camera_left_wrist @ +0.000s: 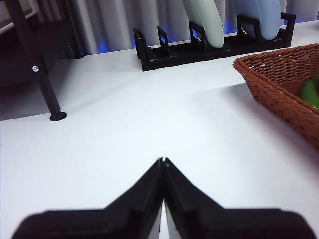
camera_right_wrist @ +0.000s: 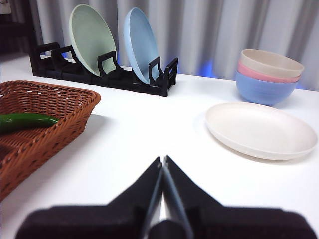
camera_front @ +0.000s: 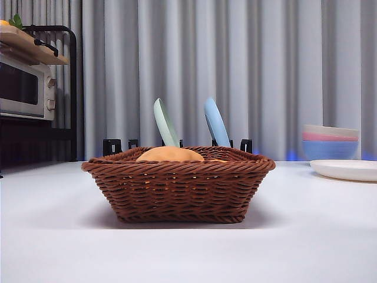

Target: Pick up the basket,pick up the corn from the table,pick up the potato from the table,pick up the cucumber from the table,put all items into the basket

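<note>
The brown wicker basket (camera_front: pixel 179 184) stands on the white table in the middle of the front view. The tan potato (camera_front: pixel 169 154) rises just above its rim. A thin orange sliver beside the potato may be the corn, but it is too hidden to tell. The green cucumber (camera_right_wrist: pixel 25 121) lies inside the basket (camera_right_wrist: pixel 35 129) in the right wrist view, and a green patch of it (camera_left_wrist: pixel 310 92) shows in the left wrist view. My left gripper (camera_left_wrist: pixel 163 162) is shut over bare table, left of the basket (camera_left_wrist: pixel 279 84). My right gripper (camera_right_wrist: pixel 163 160) is shut over bare table, right of the basket. Both hold nothing.
A black dish rack (camera_right_wrist: pixel 104 74) with a green plate (camera_right_wrist: pixel 92 37) and a blue plate (camera_right_wrist: pixel 141 42) stands behind the basket. Stacked bowls (camera_right_wrist: pixel 269 74) and a white plate (camera_right_wrist: pixel 261 129) sit at the right. A microwave (camera_front: pixel 23 88) on a black shelf stands at the far left.
</note>
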Motion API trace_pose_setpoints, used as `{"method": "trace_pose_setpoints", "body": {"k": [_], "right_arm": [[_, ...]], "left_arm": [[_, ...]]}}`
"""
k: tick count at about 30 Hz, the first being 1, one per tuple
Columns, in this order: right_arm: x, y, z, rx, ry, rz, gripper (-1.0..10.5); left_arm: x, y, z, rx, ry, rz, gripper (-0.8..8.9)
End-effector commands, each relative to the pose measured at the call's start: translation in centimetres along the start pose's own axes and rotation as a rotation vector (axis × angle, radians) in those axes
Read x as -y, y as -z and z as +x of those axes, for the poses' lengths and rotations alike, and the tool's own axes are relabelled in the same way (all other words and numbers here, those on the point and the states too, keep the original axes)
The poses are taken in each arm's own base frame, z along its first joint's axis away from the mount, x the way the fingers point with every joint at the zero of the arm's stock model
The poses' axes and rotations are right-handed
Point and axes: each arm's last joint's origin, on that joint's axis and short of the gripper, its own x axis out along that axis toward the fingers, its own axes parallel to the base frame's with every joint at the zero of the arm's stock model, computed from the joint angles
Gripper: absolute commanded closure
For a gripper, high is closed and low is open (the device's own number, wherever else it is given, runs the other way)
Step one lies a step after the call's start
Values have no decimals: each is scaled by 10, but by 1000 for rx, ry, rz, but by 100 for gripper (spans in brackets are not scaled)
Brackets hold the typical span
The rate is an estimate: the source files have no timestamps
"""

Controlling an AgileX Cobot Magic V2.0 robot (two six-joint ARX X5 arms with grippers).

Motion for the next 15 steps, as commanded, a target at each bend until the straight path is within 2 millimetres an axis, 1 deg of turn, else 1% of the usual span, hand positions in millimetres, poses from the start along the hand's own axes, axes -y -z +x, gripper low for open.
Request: {"method": "trace_pose_setpoints", "body": {"k": [1,4,10,15], "right_arm": [[0,9,2,-10,10,46,946],[1,15,3,-41,19,84,946],[1,20,2,-96,25,109,946],[1,20,2,-96,27,108,946]], "left_arm": [[0,4,1,-9,-2,-5,816],[0,4,1,-9,-2,-5,816],[0,4,1,-9,-2,-5,816],[0,4,1,-9,-2,-5,816]]}}
